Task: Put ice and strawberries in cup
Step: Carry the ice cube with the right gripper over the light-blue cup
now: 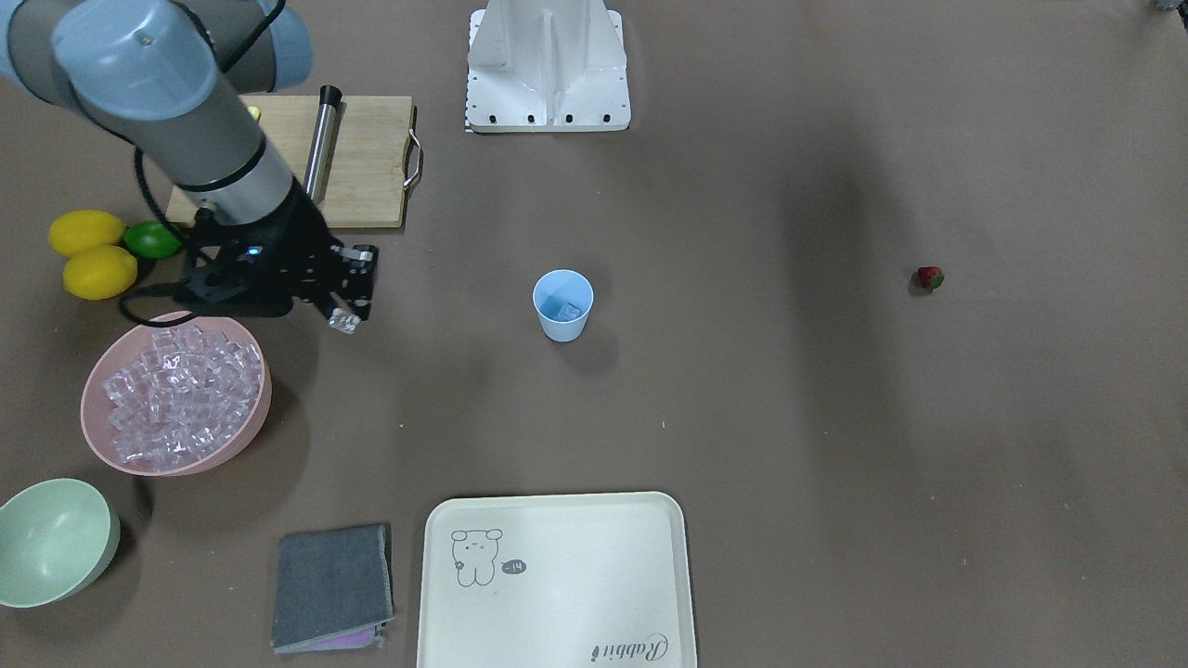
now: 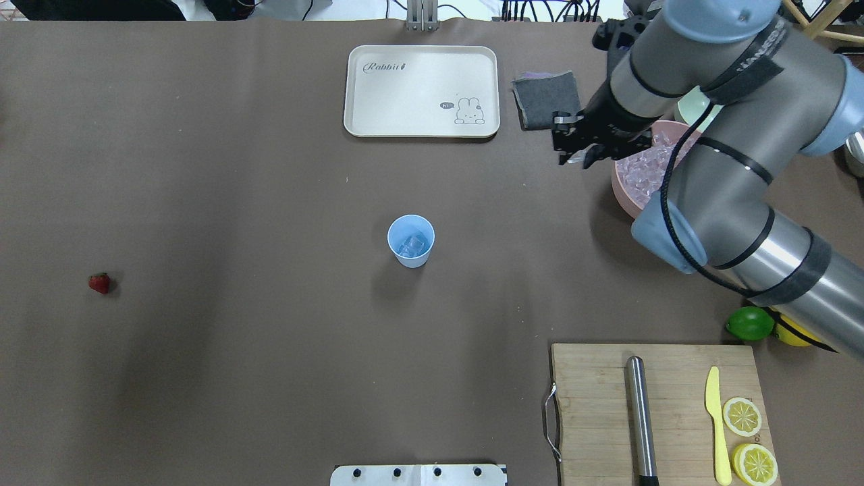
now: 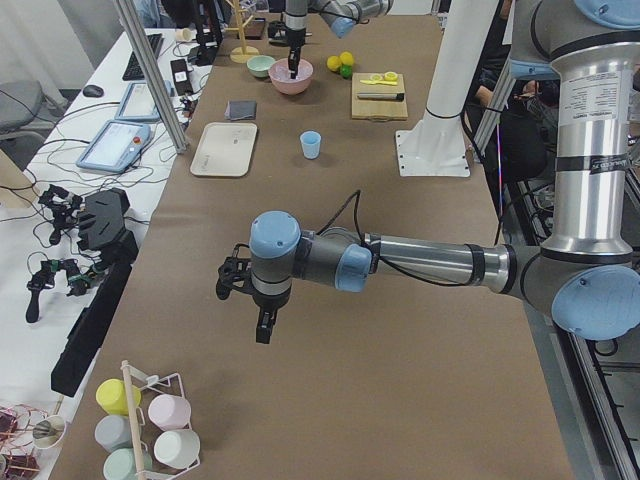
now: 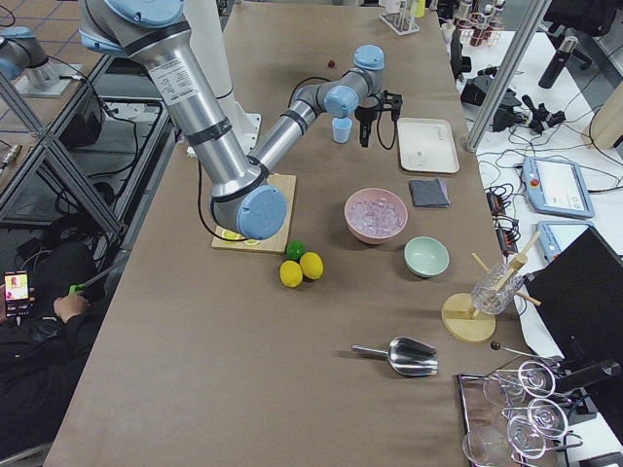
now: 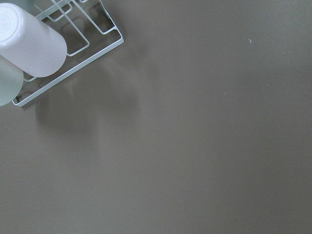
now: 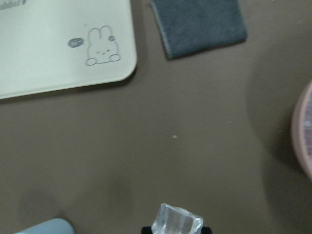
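Note:
The light blue cup (image 1: pixel 562 304) stands upright mid-table with ice cubes inside, also visible from overhead as the cup (image 2: pixel 410 240). My right gripper (image 1: pixel 345 320) hangs between the pink bowl and the cup, shut on one ice cube (image 2: pixel 575 159). The wrist view shows that cube (image 6: pixel 176 222) at the bottom edge, with the cup's rim (image 6: pixel 44 227) low on the left. More ice (image 1: pixel 181 390) fills the pink bowl (image 1: pixel 243 436). The strawberry (image 1: pixel 929 276) lies alone far off on the table. My left gripper (image 3: pixel 262 325) hovers over bare table; I cannot tell if it is open.
A cream tray (image 2: pixel 422 91) and a grey cloth (image 2: pixel 545 98) lie beyond the cup. A cutting board (image 2: pixel 658 412) holds a steel rod, a yellow knife and lemon halves. A lime (image 1: pixel 151 239), lemons (image 1: pixel 93 255) and a pale green bowl (image 1: pixel 51 540) flank the pink bowl. A wire cup rack (image 5: pixel 73 46) is under the left wrist.

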Available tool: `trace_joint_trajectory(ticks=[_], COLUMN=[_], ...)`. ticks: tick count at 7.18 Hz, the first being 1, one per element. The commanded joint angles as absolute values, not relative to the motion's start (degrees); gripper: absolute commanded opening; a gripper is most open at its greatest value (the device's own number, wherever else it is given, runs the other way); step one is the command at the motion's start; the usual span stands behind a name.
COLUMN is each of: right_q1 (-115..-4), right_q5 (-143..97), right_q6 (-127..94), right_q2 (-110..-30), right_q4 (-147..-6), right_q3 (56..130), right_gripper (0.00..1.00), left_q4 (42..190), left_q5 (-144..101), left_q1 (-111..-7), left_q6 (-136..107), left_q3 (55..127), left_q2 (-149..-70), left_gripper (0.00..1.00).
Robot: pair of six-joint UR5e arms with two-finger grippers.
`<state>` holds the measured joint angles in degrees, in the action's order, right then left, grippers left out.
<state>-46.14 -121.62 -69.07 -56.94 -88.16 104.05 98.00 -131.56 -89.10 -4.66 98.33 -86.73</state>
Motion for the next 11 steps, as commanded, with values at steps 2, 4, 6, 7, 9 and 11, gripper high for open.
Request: trace_joint_trajectory(ticks=[2, 4, 6, 7, 9, 11], right_q1=[-34.9, -33.5, -33.0, -32.7, -31.6, -31.5], right_q5=[-115.7, -114.5, -114.5, -114.5, -114.2, -114.1], right_q6=[-80.4, -80.6, -80.5, -80.5, -80.6, -80.5], right_q2=[-49.8, -46.1, -45.5, -45.5, -45.5, -45.0], right_q4=[-84.5, -84.2, -84.2, -84.2, -84.1, -84.1], right_q3=[102.1, 94.7, 92.8, 92.8, 92.7, 92.3], right_gripper=[0.0, 0.0, 0.0, 0.0, 0.0, 0.0], left_q4=[98.0, 98.0, 98.0, 98.0, 98.0, 98.0], left_q5=[-131.5, -131.5, -131.5, -131.5, -131.5, -131.5], left_q1=[-89.1, -89.1, -89.1, -89.1, -89.1, -89.1], left_q6=[-4.6, -4.7, -4.7, -4.7, -4.9, -4.7], left_q3=[98.3, 98.3, 98.3, 98.3, 98.3, 98.1], left_q2=[-86.6, -86.6, -86.8, -87.1, -87.4, -87.3], left_gripper=[0.98, 0.98, 0.98, 0.98, 0.98, 0.98])
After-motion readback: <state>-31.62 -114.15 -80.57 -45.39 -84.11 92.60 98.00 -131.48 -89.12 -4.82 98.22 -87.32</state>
